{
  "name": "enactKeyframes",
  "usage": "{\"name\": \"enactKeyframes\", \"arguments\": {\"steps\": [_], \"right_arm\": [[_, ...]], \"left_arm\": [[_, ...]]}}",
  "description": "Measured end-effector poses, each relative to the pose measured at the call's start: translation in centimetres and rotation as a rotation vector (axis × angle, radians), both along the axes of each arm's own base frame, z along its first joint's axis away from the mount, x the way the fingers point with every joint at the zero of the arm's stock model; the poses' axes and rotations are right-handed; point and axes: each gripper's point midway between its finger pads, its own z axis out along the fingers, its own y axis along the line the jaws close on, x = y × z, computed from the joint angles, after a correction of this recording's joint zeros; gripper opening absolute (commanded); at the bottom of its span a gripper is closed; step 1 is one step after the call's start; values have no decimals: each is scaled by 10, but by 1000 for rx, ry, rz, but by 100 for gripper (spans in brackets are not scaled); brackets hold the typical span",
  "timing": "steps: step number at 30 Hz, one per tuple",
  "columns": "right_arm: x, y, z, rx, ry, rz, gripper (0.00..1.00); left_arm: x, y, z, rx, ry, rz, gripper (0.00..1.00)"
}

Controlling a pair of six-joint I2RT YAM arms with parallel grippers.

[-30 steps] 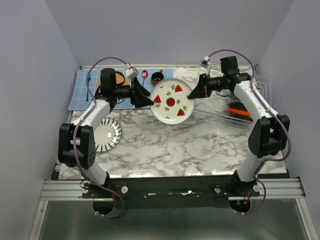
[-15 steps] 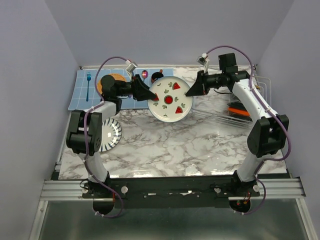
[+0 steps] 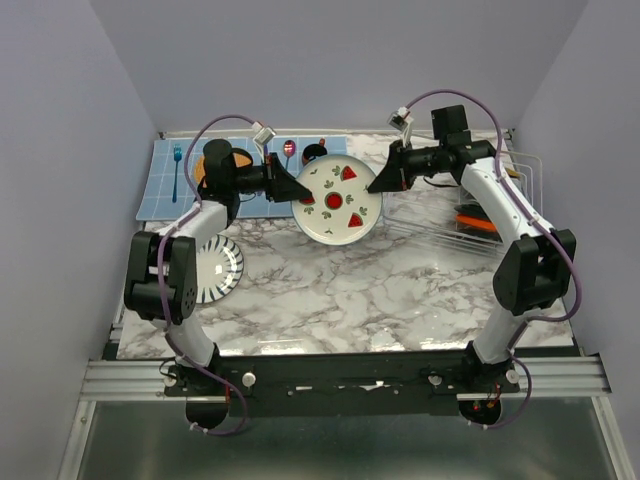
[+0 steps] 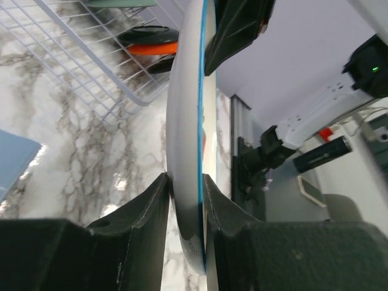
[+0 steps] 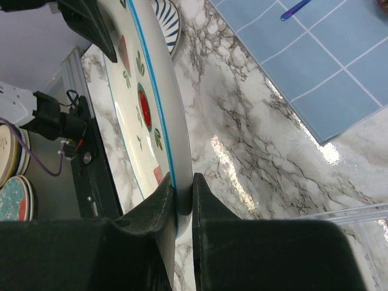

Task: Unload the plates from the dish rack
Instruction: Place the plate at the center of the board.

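Observation:
A white plate with red wedges (image 3: pixel 337 200) hangs in the air over the back middle of the table, tilted, held at both sides. My left gripper (image 3: pixel 297 190) is shut on its left rim (image 4: pixel 185 121), and my right gripper (image 3: pixel 378 186) is shut on its right rim (image 5: pixel 145 103). In the wrist views the rim sits between the left fingertips (image 4: pixel 186 182) and the right fingertips (image 5: pixel 183 188). A black-striped white plate (image 3: pixel 215 270) lies flat at the table's left. The white wire dish rack (image 3: pixel 430 225) stands at the right with an orange-red plate (image 3: pixel 478 215) in it.
A blue tiled mat (image 3: pixel 165 190) lies at the back left with a blue fork (image 3: pixel 177 160), an orange woven disc (image 3: pixel 237 158), a pink spoon (image 3: pixel 289 150) and a dark cup (image 3: pixel 314 153). The rack (image 4: pixel 91 73) is right of the held plate.
The plate held by both grippers has shifted a little left and toward the back and turned slightly. The left arm's elbow has swung back and inward.

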Motion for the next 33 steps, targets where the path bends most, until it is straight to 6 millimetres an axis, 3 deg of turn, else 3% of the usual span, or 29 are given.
{"name": "enactKeyframes", "arguments": {"steps": [5,15,29,33], "right_arm": [[2,0,0,-4,-13,0,1],[-2,0,-9,-26,2,0,1],[-3,0,-11,-32,-9,11,1],[-3,0,-11,-34,-18,15,5]], "left_arm": [[0,-2,2,101,-73,28,21],[-4,1,-24,184,-78,38,0],[-6,1,-27,192,-67,35,0],[-7,0,-23,179,-67,25,0]]}}
